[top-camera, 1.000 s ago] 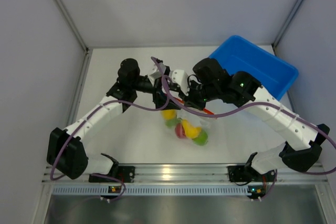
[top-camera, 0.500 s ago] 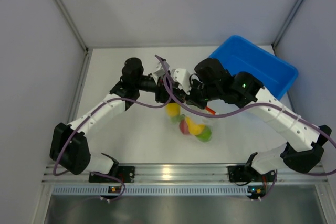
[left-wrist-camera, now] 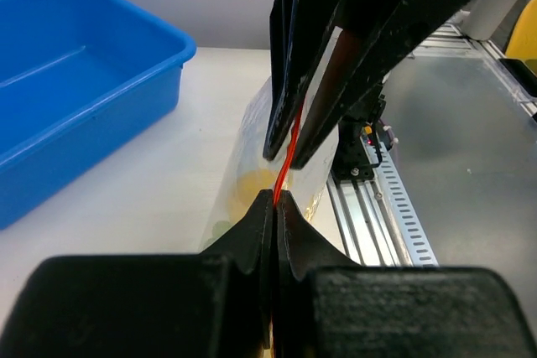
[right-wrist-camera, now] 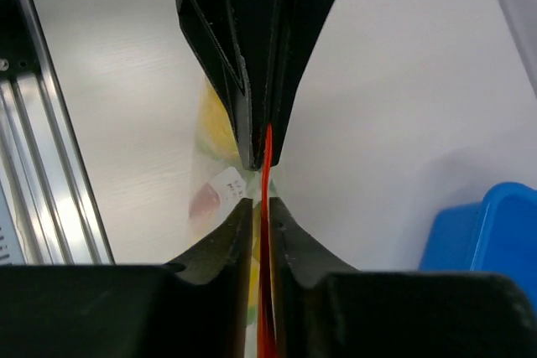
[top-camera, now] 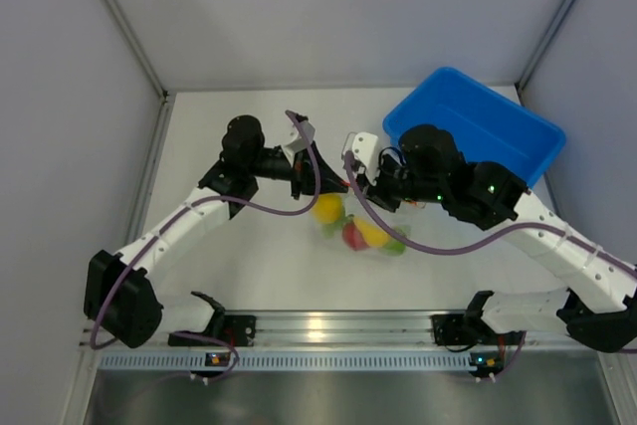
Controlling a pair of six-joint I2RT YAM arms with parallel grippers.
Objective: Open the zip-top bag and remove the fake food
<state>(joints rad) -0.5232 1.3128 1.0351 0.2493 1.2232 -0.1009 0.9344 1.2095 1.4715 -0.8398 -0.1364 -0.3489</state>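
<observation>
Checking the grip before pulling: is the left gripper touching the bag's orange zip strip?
Touching. The left wrist view shows the left gripper pinched shut on the zip strip, no gap between them.

A robotics lab cell: grey panels enclose a white worktop. Its near aluminium rail anchors the left arm and right arm.

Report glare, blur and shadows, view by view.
Top external: even, diffuse light, a bright glare patch on the metal rail, faint shadows on the table. Left wrist: near jaws blurred, zip strip crisp. Right wrist: near jaws soft, fake food hazy behind plastic.
</observation>
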